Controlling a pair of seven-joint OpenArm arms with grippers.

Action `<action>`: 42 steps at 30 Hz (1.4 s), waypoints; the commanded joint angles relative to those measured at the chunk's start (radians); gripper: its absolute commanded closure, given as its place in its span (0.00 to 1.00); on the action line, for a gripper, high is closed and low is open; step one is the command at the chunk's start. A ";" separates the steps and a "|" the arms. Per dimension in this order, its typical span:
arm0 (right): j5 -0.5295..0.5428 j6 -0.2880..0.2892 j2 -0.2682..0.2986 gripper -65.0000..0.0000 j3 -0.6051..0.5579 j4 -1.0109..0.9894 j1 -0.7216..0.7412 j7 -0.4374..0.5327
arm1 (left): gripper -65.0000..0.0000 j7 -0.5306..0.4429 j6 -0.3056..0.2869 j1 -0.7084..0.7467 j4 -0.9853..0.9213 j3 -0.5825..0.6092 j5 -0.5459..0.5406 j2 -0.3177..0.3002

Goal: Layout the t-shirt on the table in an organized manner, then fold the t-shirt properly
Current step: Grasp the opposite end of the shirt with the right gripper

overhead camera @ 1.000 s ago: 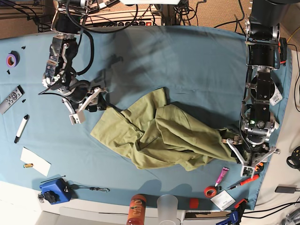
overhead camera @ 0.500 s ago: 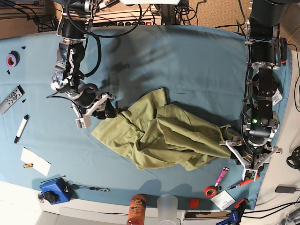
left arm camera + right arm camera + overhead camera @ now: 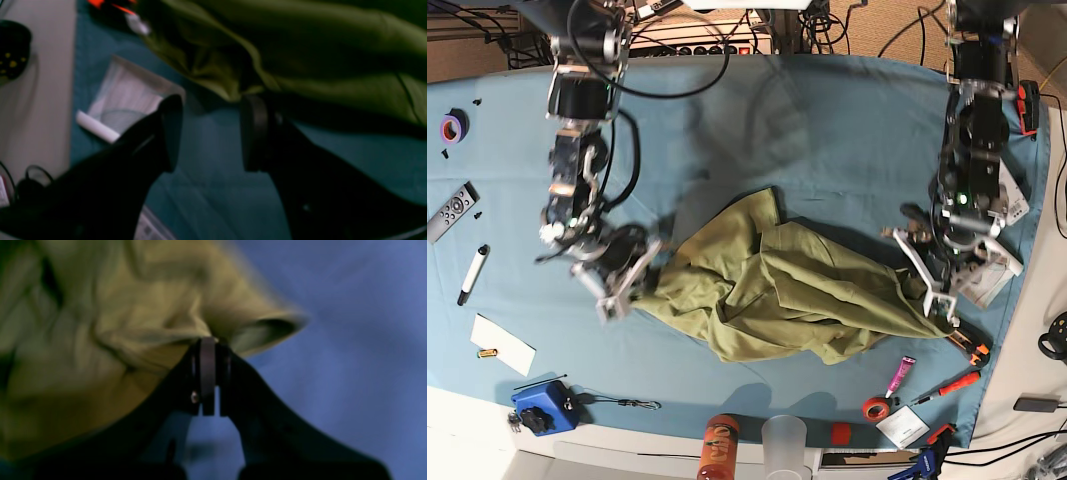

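Crumpled olive-green cotton t-shirt (image 3: 802, 285) on blue-clothed worktop (image 3: 847, 130). Right fingers (image 3: 213, 348) pinching t-shirt's edge; left fingers (image 3: 211, 133) spread, just beside t-shirt. Best: left grabs t-shirt's near edge, then both pull gently apart, low, flattening creases before folding.

Even light bathes the table (image 3: 847, 130) in the base view, with soft shadows near the arms and motion blur on the right hand (image 3: 632, 285). The left wrist view is dim, its deep shadows swallowing detail; the right wrist view is smeared and blue-tinged.
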 commanded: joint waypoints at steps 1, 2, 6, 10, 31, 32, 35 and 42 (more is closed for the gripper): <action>0.014 -0.008 0.021 1.00 0.003 0.020 0.049 0.030 | 0.55 -0.023 0.001 -0.005 0.039 -0.006 0.007 -0.009; 0.014 -0.014 0.032 1.00 0.003 0.021 0.070 0.030 | 0.55 -0.023 0.001 0.009 0.056 -0.006 0.007 -0.009; -0.032 -0.058 0.088 1.00 0.003 0.021 0.137 0.037 | 0.55 -0.024 0.002 0.055 0.109 -0.006 0.007 -0.009; -0.055 -0.087 0.150 1.00 0.033 0.021 0.184 0.039 | 0.55 -0.036 0.001 0.091 0.129 -0.006 0.006 -0.009; 0.027 -0.056 0.202 1.00 0.190 0.020 0.186 -0.068 | 0.55 -0.465 -0.515 -0.121 -0.120 0.092 -0.157 -0.014; 0.027 -0.056 0.202 1.00 0.190 0.020 0.185 -0.069 | 0.55 -0.466 -0.516 -0.156 -0.157 0.108 -0.157 -0.014; 0.026 -0.056 0.202 1.00 0.190 0.020 0.185 -0.069 | 0.55 -0.466 -0.520 -0.262 -0.257 0.159 -0.146 -0.014; 0.026 -0.056 0.202 1.00 0.190 0.020 0.185 -0.086 | 0.55 -0.471 -0.526 -0.462 -0.525 0.385 0.038 -0.014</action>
